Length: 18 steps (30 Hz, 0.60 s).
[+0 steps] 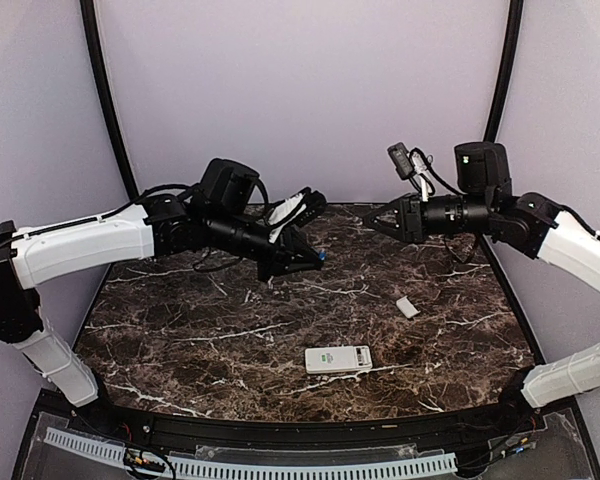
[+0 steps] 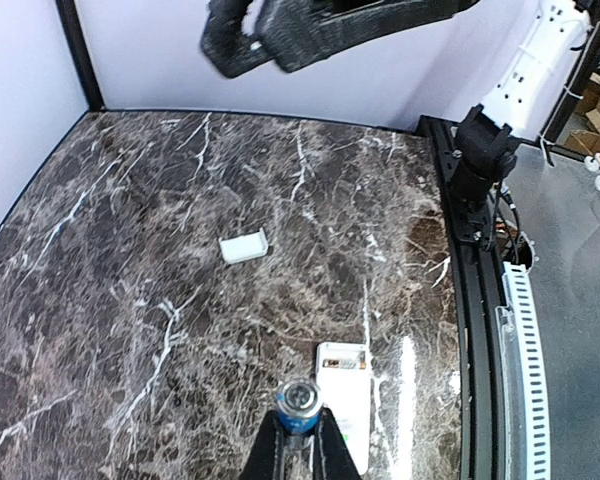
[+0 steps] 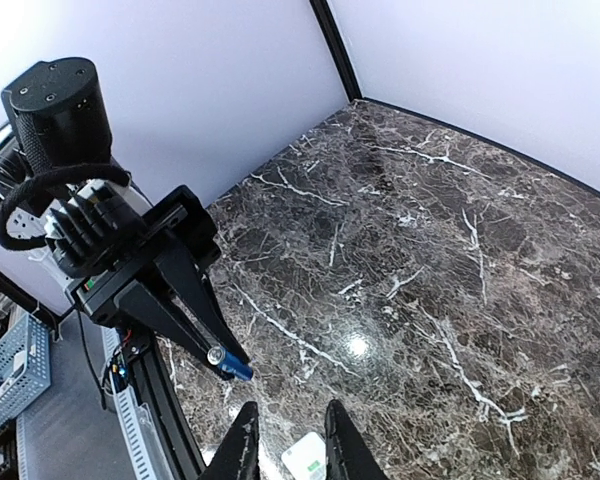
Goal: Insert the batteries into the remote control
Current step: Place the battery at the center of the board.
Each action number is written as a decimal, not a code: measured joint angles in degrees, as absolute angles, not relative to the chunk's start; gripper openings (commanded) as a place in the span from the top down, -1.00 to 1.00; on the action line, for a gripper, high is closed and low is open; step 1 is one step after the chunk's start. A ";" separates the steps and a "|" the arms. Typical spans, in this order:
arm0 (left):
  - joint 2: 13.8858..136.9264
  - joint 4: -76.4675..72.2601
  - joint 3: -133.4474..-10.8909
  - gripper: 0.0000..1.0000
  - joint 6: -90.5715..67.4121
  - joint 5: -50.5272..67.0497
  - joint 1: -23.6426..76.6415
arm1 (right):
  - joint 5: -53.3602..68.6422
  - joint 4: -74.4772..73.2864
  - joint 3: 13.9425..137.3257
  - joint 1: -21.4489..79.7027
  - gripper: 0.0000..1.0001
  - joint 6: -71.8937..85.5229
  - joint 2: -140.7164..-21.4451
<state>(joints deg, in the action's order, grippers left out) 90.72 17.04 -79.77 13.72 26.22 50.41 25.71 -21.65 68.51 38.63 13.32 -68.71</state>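
The white remote control (image 1: 338, 359) lies flat on the marble table near the front middle. It also shows in the left wrist view (image 2: 346, 395) and at the bottom of the right wrist view (image 3: 307, 458). My left gripper (image 1: 310, 255) is raised above the table's back middle, shut on a blue battery (image 1: 321, 256), whose silver end shows between the jaws (image 2: 299, 403). The right wrist view shows that gripper and battery (image 3: 230, 364) too. My right gripper (image 1: 375, 222) hangs high at the back right, open and empty (image 3: 290, 445).
A small white cover piece (image 1: 407, 307) lies on the table right of the middle, apart from the remote, and shows in the left wrist view (image 2: 244, 246). Black rails edge the table. The two grippers face each other across a short gap.
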 measured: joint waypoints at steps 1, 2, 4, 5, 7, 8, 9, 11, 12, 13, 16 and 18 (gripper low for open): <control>90.72 15.66 -79.40 1.00 13.80 27.05 50.96 | 26.35 -20.32 67.53 38.63 0.57 13.91 -68.07; 90.72 14.48 -79.09 1.00 13.82 27.81 51.33 | 27.11 -19.16 66.63 38.63 0.56 14.33 -67.57; 90.72 12.91 -78.81 1.00 13.76 28.88 51.44 | 28.10 -17.26 65.17 38.63 0.51 15.33 -66.98; 90.72 12.27 -78.72 1.00 13.69 29.34 51.44 | 28.67 -16.19 64.40 38.63 0.48 15.79 -66.81; 90.72 11.07 -78.70 1.00 13.30 30.00 51.59 | 29.45 -14.92 63.53 38.65 0.42 16.75 -66.81; 90.72 10.55 -78.70 1.00 13.15 30.22 51.59 | 29.91 -14.57 63.33 38.72 0.39 17.04 -66.87; 90.72 10.04 -78.70 1.00 12.97 30.48 51.62 | 30.35 -14.28 63.26 38.79 0.37 17.37 -66.94; 90.72 9.32 -78.67 1.00 12.67 30.92 51.70 | 31.38 -13.17 63.24 39.07 0.34 17.80 -66.96; 90.72 8.97 -78.63 1.00 12.58 31.09 51.77 | 31.77 -12.73 63.24 39.22 0.34 17.91 -66.96; 90.72 8.60 -78.54 1.00 12.40 31.18 51.83 | 32.08 -12.29 63.24 39.46 0.34 17.89 -66.98; 90.72 7.81 -78.11 1.00 11.99 31.38 51.94 | 32.40 -11.94 63.24 40.21 0.33 17.87 -67.11; 90.72 7.40 -77.73 1.00 11.68 31.48 51.94 | 32.45 -11.99 63.24 40.34 0.33 17.82 -67.40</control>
